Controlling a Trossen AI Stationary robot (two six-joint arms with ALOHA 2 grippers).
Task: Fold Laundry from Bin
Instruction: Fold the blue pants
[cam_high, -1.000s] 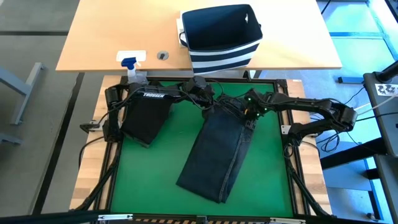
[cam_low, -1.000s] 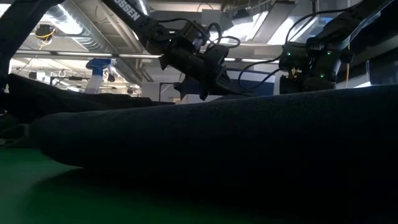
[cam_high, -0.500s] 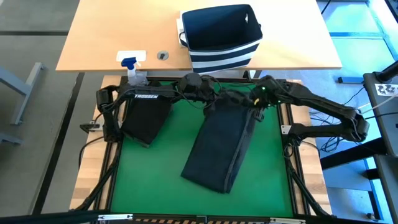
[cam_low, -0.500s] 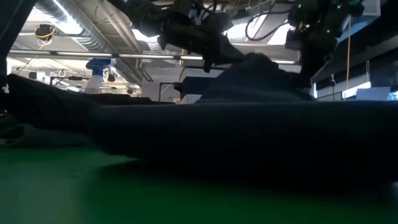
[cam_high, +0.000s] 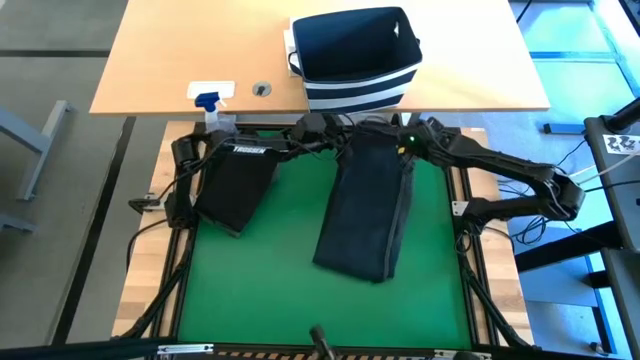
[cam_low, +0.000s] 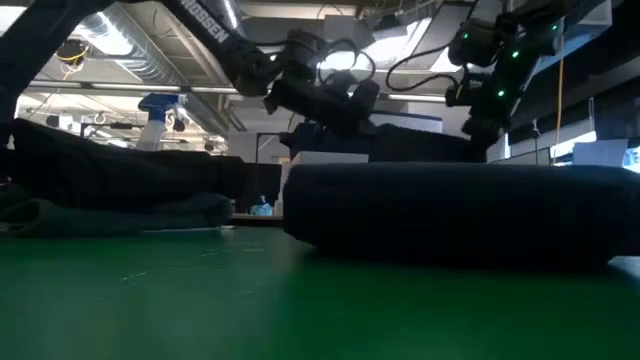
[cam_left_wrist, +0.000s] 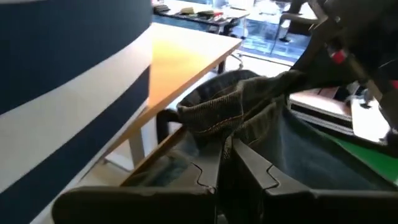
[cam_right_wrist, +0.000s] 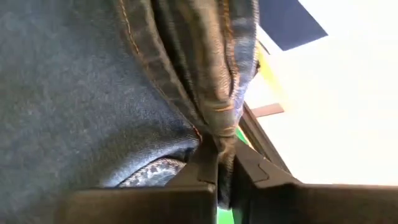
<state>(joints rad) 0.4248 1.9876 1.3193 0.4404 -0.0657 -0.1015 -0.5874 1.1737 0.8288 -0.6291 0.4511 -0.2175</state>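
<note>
A pair of dark blue denim jeans (cam_high: 365, 205), folded lengthwise, lies on the green mat (cam_high: 270, 270) and reaches its far edge. My left gripper (cam_high: 338, 138) is shut on the left corner of the jeans' far end. My right gripper (cam_high: 402, 148) is shut on the right corner. A black garment (cam_high: 235, 188) lies folded at the mat's left. The navy bin (cam_high: 355, 58) with white stripes stands on the wooden table beyond the mat. My left gripper pinches the stitched waistband edge (cam_left_wrist: 214, 124) at the jeans' far left corner between its two fingers. The fingers come nearly level from the table's left. That corner is raised off the mat, and the rest of the jeans lies flat. My right gripper pinches a bunched fold of several denim layers (cam_right_wrist: 219, 121) at the jeans' far right corner between its two fingers. The fingers slant down from the table's right. The cloth hangs from them, and the jeans' near part (cam_high: 350, 262) rests on the mat.
A clear spray bottle with a blue nozzle (cam_high: 210, 104) stands at the mat's far left corner. The wooden table's edge (cam_high: 470, 108) runs right behind both grippers. Bare green mat lies to the near left and near right of the jeans.
Both grippers have risen and gone toward the far edge with the jeans' far end. The jeans have slid toward the far edge and turned from a slant to nearly straight. Their far end is lifted while the near end has dragged along the mat.
</note>
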